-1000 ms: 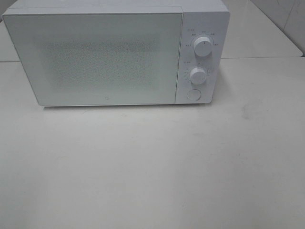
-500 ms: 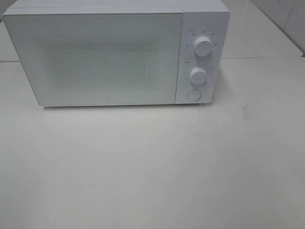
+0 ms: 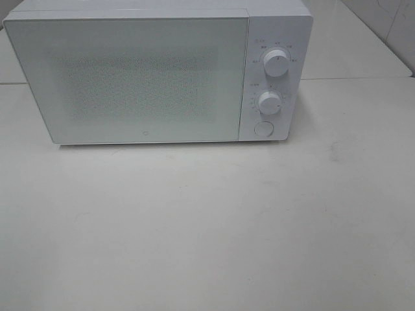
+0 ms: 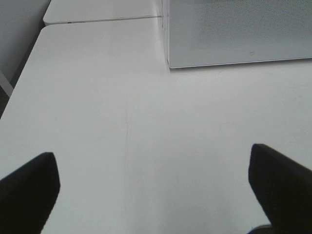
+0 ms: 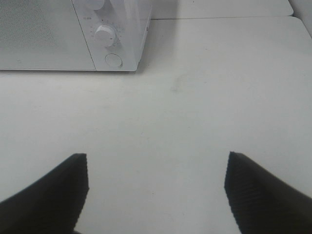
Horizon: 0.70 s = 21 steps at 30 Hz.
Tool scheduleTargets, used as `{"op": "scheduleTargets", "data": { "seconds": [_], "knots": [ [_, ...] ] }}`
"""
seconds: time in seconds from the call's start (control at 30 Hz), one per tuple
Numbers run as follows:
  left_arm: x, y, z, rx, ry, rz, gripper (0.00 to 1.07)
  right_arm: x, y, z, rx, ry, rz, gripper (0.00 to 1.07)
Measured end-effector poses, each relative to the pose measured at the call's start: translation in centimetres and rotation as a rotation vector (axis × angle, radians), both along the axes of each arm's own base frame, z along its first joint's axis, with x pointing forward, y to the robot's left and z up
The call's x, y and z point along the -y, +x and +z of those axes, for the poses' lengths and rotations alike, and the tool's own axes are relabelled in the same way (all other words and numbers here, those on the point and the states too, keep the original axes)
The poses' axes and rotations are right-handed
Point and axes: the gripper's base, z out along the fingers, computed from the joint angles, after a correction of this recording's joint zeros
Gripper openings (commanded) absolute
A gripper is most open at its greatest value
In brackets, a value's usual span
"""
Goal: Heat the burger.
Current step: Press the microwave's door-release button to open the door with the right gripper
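The burger is out of view in every frame. A white microwave (image 3: 155,74) stands at the back of the table with its door shut; its two knobs (image 3: 276,63) and a round button (image 3: 263,128) are on its right side. My left gripper (image 4: 153,187) hangs open over bare table in front of the microwave's left corner (image 4: 168,63). My right gripper (image 5: 156,190) is open too, over bare table in front of the microwave's knob panel (image 5: 107,36). Neither gripper holds anything. No arm appears in the high view.
The white table (image 3: 207,227) spreads wide in front of the microwave. A faint dark smudge (image 3: 334,150) marks it at the right. A second table top (image 4: 97,12) joins behind, and the table's left edge (image 4: 19,83) drops off.
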Motion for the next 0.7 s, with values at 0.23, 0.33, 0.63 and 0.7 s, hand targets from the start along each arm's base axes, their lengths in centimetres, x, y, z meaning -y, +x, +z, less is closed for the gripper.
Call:
{"op": "scheduleTargets", "data": {
  "seconds": [0.23, 0.33, 0.63, 0.7],
  "knots": [
    [0.0, 0.0, 0.0, 0.0, 0.0, 0.0, 0.98, 0.0, -0.1, 1.6, 0.073, 0.009, 0.0, 0.75],
    [0.0, 0.0, 0.0, 0.0, 0.0, 0.0, 0.98, -0.1, 0.8, 2.1, 0.087, 0.011, -0.003, 0.75],
    [0.0, 0.0, 0.0, 0.0, 0.0, 0.0, 0.98, -0.2, 4.0, 3.8, 0.179, 0.019, -0.014, 0.75],
    [0.0, 0.0, 0.0, 0.0, 0.0, 0.0, 0.98, -0.1, 5.3, 4.2, 0.188, -0.007, -0.026, 0.75]
  ]
}}
